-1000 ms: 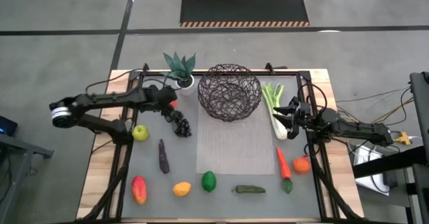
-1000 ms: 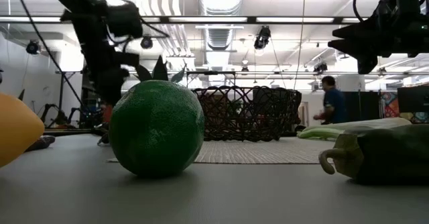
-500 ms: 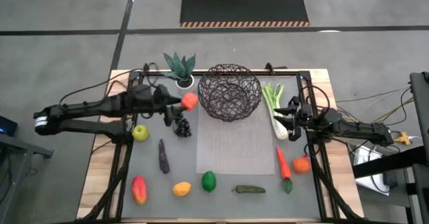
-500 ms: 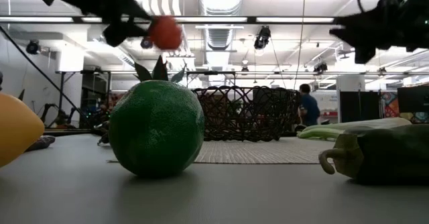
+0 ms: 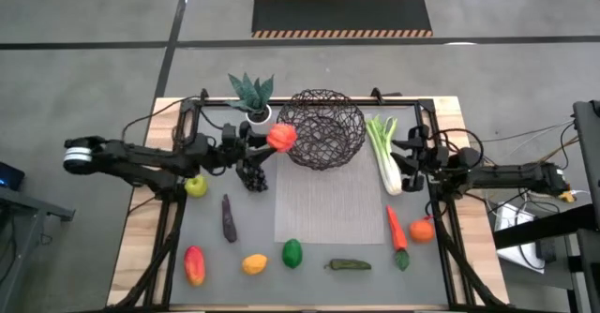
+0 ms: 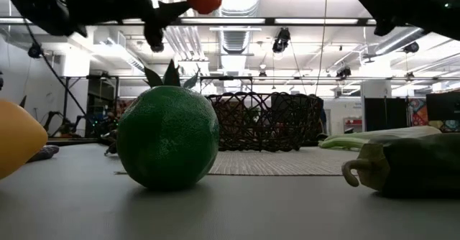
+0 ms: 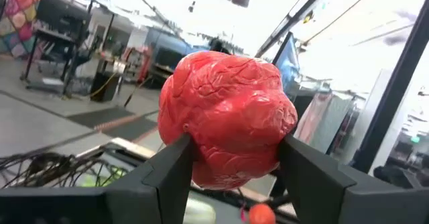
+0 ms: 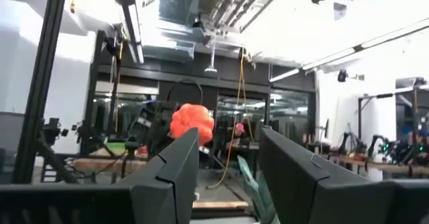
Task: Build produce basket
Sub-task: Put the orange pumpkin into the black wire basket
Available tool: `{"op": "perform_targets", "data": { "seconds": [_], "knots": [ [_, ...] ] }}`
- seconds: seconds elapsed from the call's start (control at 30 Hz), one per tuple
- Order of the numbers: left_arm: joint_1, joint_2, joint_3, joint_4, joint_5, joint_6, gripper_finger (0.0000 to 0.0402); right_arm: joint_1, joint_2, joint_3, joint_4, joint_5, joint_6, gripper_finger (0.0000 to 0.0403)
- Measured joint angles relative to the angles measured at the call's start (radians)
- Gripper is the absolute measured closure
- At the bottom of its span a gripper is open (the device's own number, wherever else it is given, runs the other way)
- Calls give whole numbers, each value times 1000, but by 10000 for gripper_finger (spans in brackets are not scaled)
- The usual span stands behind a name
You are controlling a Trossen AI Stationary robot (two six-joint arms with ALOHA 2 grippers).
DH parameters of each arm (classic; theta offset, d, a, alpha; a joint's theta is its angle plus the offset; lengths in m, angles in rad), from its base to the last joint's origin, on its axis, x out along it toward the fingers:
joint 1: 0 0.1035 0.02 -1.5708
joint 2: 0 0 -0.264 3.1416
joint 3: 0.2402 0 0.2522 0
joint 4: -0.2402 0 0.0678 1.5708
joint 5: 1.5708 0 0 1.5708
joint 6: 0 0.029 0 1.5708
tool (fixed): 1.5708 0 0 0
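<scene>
While the left tool (image 5: 265, 141) clamps the red fruit (image 5: 281, 137) high at the basket (image 5: 322, 128) rim's near edge, an early release risks it striking the wire and rolling onto the table (image 5: 319, 247). The right tool (image 5: 409, 159) rises empty, fingers part-open, over the leek (image 5: 382, 149).

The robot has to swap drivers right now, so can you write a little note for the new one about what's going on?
Left gripper: shut on the red fruit, held up at the basket's left rim, not yet dropped.
Right gripper: empty, fingers apart, rising over the leek at the table's right side.
Done: nothing shows inside the basket yet.
Left: release the red fruit into the basket, then collect the leek, grapes, green apple, eggplant, carrot, orange, pepper and the front-row fruits.
</scene>
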Motion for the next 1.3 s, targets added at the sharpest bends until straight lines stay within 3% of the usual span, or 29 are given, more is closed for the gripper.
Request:
{"op": "perform_targets", "data": {
  "seconds": [0.1, 0.33, 0.67, 0.93, 1.07, 1.3],
  "knots": [
    [-1, 102, 15, 118, 0, -23, 213, 0, 96, 2, 105, 19, -35, 259],
    [-1, 279, 31, 338, -3, -112, 213, 0, 261, 125, 113, 61, -96, 243],
    [-1, 465, 31, 512, -9, -246, 213, 0, 413, 346, -82, 65, -100, 138],
    [-1, 498, 32, 531, -9, -284, 213, 0, 532, 596, -477, 65, -132, 52],
    [-1, 486, 32, 532, -9, -284, 213, 0, 609, 686, -586, 66, -154, 45],
    [-1, 484, 32, 531, -10, -284, 213, 0, 731, 769, -614, 98, -216, 44]
  ]
}}
